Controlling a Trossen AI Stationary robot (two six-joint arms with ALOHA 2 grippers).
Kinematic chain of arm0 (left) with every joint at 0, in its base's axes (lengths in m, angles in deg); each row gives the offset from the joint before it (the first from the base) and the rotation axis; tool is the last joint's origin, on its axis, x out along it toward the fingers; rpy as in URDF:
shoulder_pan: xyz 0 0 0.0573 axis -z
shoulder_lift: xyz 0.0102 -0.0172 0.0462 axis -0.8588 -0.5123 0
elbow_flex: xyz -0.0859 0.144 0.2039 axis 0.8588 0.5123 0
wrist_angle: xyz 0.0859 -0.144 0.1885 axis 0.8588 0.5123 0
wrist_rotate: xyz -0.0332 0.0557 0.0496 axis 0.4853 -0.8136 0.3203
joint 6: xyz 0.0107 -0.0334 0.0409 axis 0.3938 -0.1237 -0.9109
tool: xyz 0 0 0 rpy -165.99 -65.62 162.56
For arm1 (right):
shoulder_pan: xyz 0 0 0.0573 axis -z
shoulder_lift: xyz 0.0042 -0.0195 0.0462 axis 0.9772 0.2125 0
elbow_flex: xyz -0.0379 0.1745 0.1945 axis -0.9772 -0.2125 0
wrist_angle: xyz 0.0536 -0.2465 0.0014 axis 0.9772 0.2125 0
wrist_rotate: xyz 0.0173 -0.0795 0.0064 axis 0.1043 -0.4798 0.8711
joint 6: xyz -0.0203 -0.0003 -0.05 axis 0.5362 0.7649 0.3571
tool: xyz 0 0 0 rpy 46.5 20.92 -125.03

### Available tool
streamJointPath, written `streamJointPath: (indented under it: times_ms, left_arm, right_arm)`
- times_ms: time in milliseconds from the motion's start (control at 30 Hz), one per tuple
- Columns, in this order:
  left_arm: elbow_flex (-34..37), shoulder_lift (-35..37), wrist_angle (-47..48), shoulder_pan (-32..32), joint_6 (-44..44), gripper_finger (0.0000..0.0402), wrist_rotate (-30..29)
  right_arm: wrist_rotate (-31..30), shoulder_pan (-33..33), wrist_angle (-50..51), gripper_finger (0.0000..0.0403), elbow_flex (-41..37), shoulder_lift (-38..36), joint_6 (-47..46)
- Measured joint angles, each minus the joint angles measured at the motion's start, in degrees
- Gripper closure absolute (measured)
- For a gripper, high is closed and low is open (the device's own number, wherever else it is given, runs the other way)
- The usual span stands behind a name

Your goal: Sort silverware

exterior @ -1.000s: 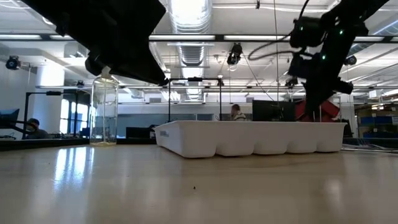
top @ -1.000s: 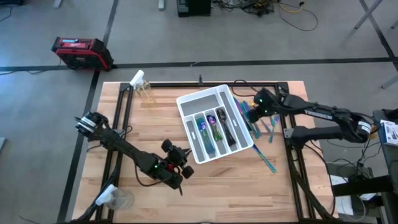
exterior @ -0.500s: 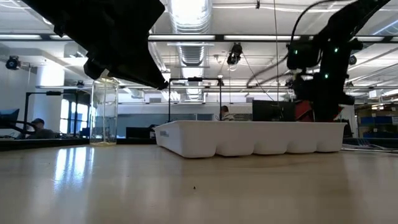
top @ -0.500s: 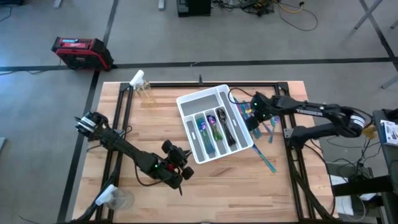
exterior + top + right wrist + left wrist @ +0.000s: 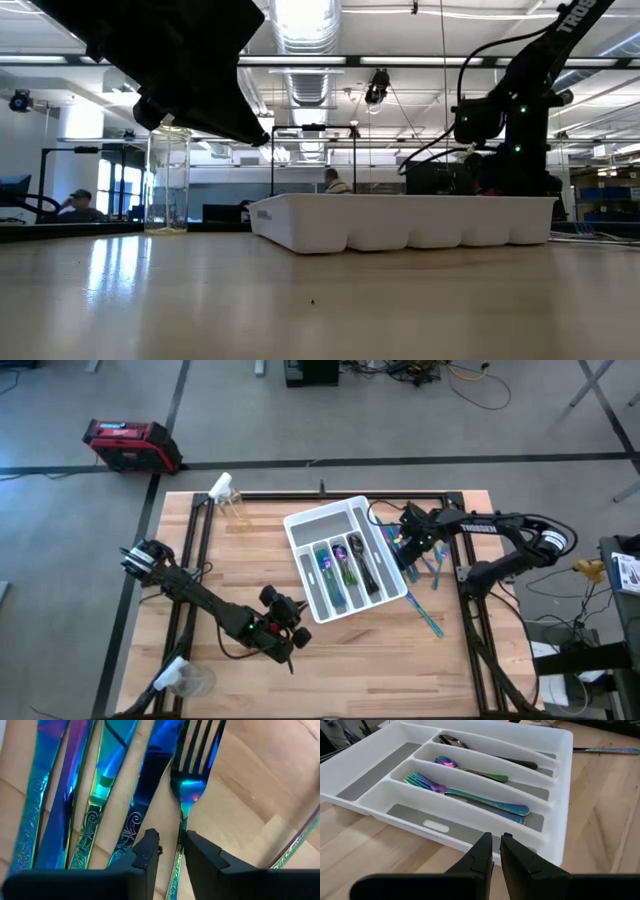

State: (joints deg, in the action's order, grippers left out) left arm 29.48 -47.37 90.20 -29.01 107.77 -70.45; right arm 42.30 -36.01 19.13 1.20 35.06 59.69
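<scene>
The white tray [image 5: 345,560] sits mid-table and holds an iridescent fork [image 5: 465,795], a spoon [image 5: 470,769] and a dark piece [image 5: 490,752] in separate slots. More loose silverware [image 5: 425,560] lies on the wood just right of the tray. My right gripper [image 5: 408,555] points down into that pile. It is narrowly open [image 5: 171,852], its fingers on either side of a fork's handle [image 5: 177,860], beside several knife handles [image 5: 107,785]. I cannot tell whether they touch it. My left gripper [image 5: 292,628], shut [image 5: 496,845], waits near the tray's near-left corner.
One knife [image 5: 430,618] lies alone on the wood near the tray's near right corner. A clear bottle [image 5: 232,505] stands at the far left and another stands at the near left corner [image 5: 185,680]. Black frame rails [image 5: 200,560] run along the table's sides.
My right gripper has moved toward the tray and the near edge. It has also come down onto the loose silverware, sinking behind the tray's wall in the low view. The silverware and the left arm have stayed put.
</scene>
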Motion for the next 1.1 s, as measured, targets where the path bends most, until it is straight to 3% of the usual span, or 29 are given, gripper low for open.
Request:
streamJointPath:
  times_ms: [200,367,567,833,1100]
  left_arm:
    - [0.7,0.0,-0.2,0.0,1.1,0.0377,0.0]
    - [1.8,0.0,-0.2,0.0,1.6,0.0377,0.0]
    - [2.6,0.0,1.0,0.0,1.6,0.0377,0.0]
    - [3.2,-0.2,4.2,-0.5,3.4,0.0377,-0.4]
    - [4.6,-4.4,3.5,-0.7,3.4,0.0377,0.1]
  right_arm:
    - [0.9,1.0,-0.9,0.0396,0.2,1.7,0.3]
    - [-0.6,1.0,0.1,0.0401,0.0,-1.0,-1.4]
    - [-1.3,-1.1,7.2,0.0402,1.5,-9.2,-5.7]
    - [-0.4,-9.6,11.8,0.0403,5.3,-18.4,-15.2]
    - [0.0,-23.9,7.0,0.0403,10.8,-17.6,-26.1]
